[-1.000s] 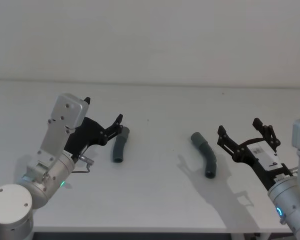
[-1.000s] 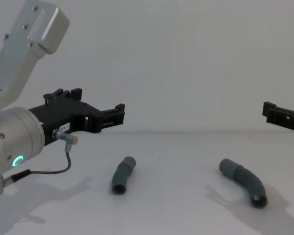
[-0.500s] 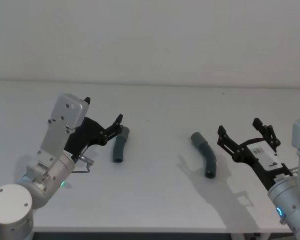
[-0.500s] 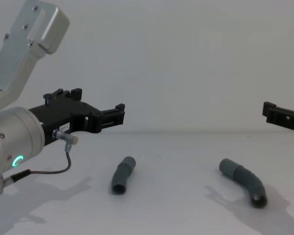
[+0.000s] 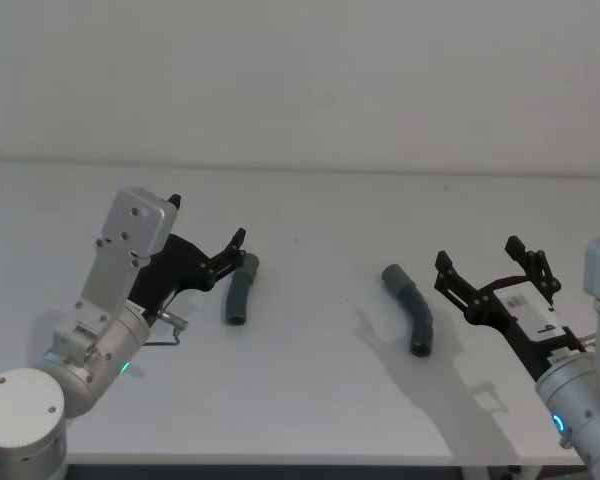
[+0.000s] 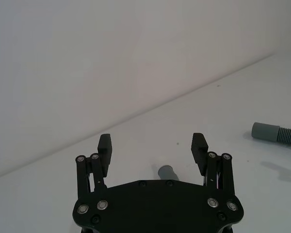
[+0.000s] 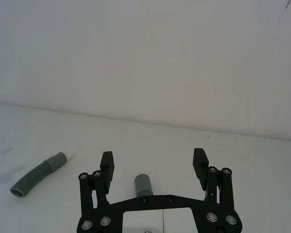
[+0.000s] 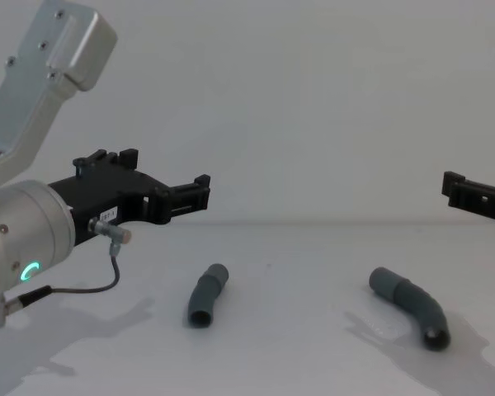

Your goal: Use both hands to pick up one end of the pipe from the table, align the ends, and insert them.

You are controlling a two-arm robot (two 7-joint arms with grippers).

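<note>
Grey straight piece (image 5: 239, 293) ahead of left end effector (image 6: 152, 145), bent piece (image 5: 412, 308) ahead of right end effector (image 7: 153, 158); both wide; probably pre-grasp; next: lower, clamp.

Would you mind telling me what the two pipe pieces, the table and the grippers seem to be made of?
Shorter pipe piece and bent pipe piece: probably flexible plastic or rubber, matte dark grey, with ribbed middles and smooth cuffs. Table: smooth matte white, perhaps laminate; hard to tell. Left gripper and right gripper: likely rigid black plastic, matte, with silvery screw heads.
</note>
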